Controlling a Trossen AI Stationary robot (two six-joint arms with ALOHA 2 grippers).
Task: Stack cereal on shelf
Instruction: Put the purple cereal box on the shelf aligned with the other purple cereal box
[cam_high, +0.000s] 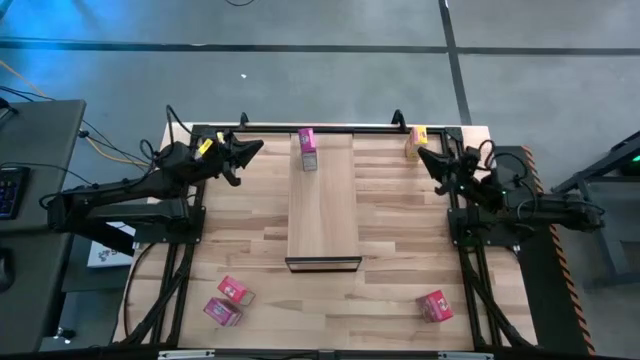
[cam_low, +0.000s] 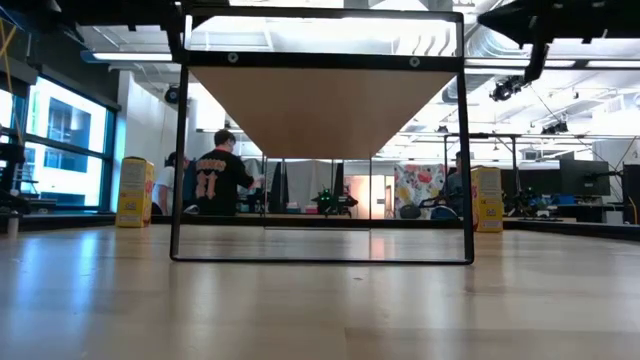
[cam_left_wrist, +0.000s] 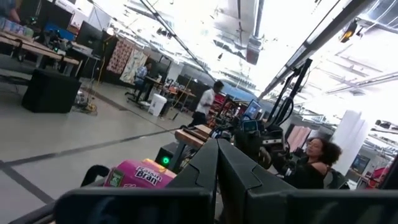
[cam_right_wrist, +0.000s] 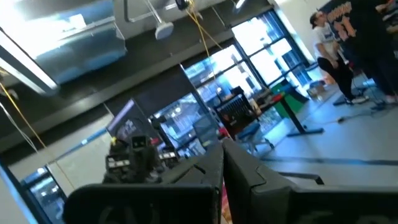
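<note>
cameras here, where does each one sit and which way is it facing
High view: above the table, looking straight down at the shelf; both arms show, left gripper and right gripper shut.
Low view: at tabletop height, looking level through the shelf's dark frame into the room; an arm overhead.
Left wrist view: on the left arm, past its shut fingers toward a magenta cereal box.
Right wrist view: on the right arm, past its shut fingers toward windows.
Shared: high and left wrist views both show the magenta box.

Bright ceiling lights (cam_left_wrist: 261, 25) wash the wrist views pale and hazy, both soft with blur. Window (cam_low: 60, 140) daylight glares at the low view's side, and the tabletop (cam_low: 320, 310) shines, unfocused up close.
</note>
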